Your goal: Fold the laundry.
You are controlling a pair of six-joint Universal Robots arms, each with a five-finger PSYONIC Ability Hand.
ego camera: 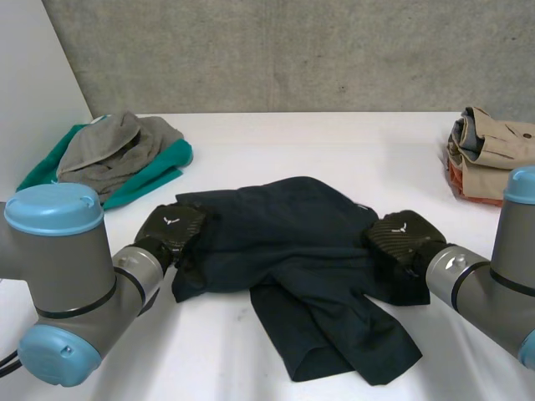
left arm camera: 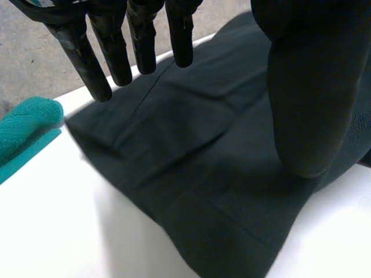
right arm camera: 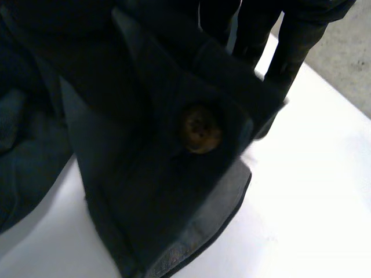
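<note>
Dark trousers: lying crumpled on the worktop between my hands. My left hand is hovering straight-fingered over one edge; my right hand is pinching the buttoned waistband.

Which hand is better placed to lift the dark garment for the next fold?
Right, probably. The right hand pinches the dark garment by its buttoned edge, raised off the table; the left hand is open above it.
</note>
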